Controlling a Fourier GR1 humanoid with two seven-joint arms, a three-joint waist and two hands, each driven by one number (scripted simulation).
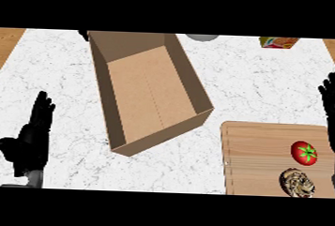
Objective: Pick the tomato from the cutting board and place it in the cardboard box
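Tomato (305,152), one only, is seen lying on the wooden cutting board (259,155) at the lower right, near that board's right side and just above a round brown patterned item (297,182) whose kind cannot be told. Nothing is closed round the tomato; it is touched by neither hand. One cardboard box (151,93) is set open-topped at the middle of the marble counter (261,85), turned at an angle, its near corner close to the board's upper left corner, so that a short carry leftward is presumably all that placing will require.

Two black hands are counted. The right hand (334,111) is held at the view's right edge, beside and above the tomato, its fingers straight and holding nothing; it is judged to be the hand suited to the pick, being on the board's side. The left hand (32,133) is kept at the lower left, well apart from box and board, fingers up and extended, with nothing held, apparently at rest.

At the far edge, one pale round object (200,36) and one colourful carton (278,42) are partly shown; both are cut off by the view. The pick is judged not yet begun.
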